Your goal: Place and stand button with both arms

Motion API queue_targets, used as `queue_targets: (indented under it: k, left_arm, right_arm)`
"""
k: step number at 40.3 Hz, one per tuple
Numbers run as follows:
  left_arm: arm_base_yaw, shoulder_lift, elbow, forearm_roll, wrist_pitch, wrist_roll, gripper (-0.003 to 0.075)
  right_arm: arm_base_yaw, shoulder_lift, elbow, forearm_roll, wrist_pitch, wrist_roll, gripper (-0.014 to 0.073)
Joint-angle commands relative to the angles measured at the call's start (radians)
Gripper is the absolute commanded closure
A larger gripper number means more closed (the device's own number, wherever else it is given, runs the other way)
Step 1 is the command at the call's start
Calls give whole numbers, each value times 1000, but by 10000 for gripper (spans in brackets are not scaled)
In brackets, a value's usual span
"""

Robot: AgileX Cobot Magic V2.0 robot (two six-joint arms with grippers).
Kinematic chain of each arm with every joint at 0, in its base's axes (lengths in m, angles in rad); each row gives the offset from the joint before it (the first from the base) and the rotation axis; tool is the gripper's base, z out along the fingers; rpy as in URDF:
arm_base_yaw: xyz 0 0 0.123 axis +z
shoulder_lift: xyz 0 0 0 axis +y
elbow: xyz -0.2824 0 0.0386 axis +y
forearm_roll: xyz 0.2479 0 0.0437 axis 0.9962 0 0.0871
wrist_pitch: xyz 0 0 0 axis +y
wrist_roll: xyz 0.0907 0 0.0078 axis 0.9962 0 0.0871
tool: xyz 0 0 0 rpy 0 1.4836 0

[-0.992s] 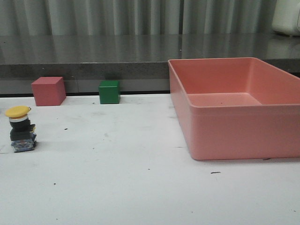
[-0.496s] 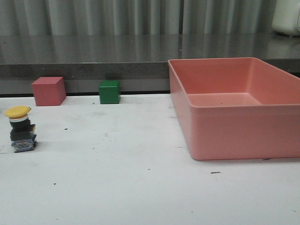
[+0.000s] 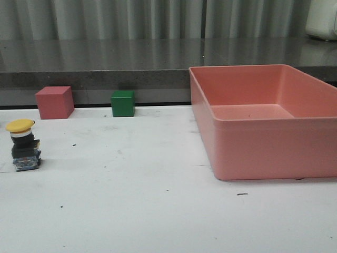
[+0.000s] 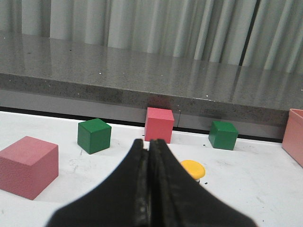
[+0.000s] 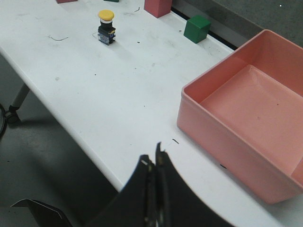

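button (image 3: 23,145) standing upright on the white table, far left side in front view; yellow mushroom cap on top, silver collar under it, black-blue blocky base down on the surface. nothing touching it. right wrist view shows it (image 5: 106,26) upright too; in left wrist view only the yellow cap (image 4: 192,168) is visible

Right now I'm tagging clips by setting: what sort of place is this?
Probably a lab or test bench, not a home: a bare white table with coloured practice cubes, an industrial push-button, a pink bin and a grey curtain backdrop.
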Motion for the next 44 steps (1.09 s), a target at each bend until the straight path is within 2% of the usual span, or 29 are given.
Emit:
queue_targets:
  k: [1, 24, 28, 35, 44]
  left_arm:
    - [-6, -25, 16, 1, -87, -1, 740]
    - [-6, -25, 16, 1, -87, -1, 740]
    - [-6, -25, 16, 1, -87, -1, 740]
    - [-6, -25, 16, 1, -87, -1, 740]
    - [-6, -25, 16, 1, -87, -1, 740]
  right_arm:
    - [-4, 10, -21, -5, -72, -10, 662]
    - [-4, 1, -10, -5, -76, -10, 662]
    - [-38, -31, 32, -5, -98, -10, 662]
    - [-161, -136, 212, 64, -354, -10, 662]
    - [-359, -289, 522, 102, -678, -10, 662]
